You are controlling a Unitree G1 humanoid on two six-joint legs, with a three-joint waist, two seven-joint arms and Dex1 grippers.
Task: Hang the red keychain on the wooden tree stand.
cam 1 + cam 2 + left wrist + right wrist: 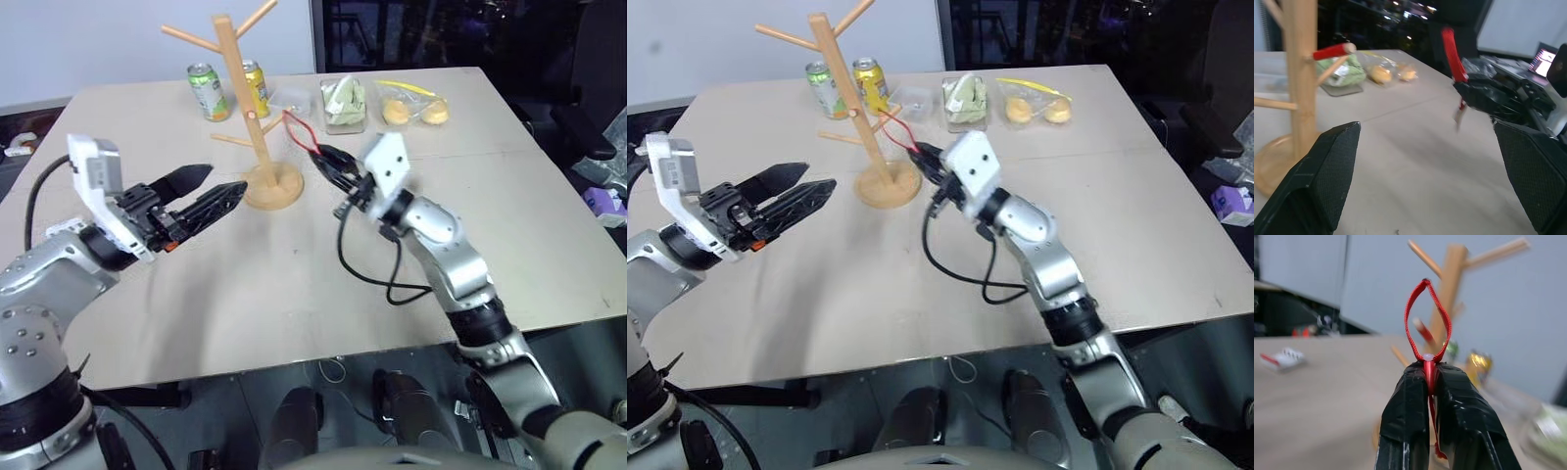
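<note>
Bare counter [294,294] fills the lower middle of the frame, open to either arm. The wooden tree stand [240,108] rises at upper centre, two cans [227,90] just behind it. Food packets [387,103] crowd the upper right. A black cable [367,269] loops at centre.

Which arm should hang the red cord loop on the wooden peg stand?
Right. Its gripper already pinches the red cord keychain loop beside the light-wood tree stand; the left gripper is open, empty.

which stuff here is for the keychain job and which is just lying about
For the job:
- red keychain, pinched in the right tool
- tree stand

Lying about:
- two cans
- food packets
- left tool, open, holding nothing
</note>
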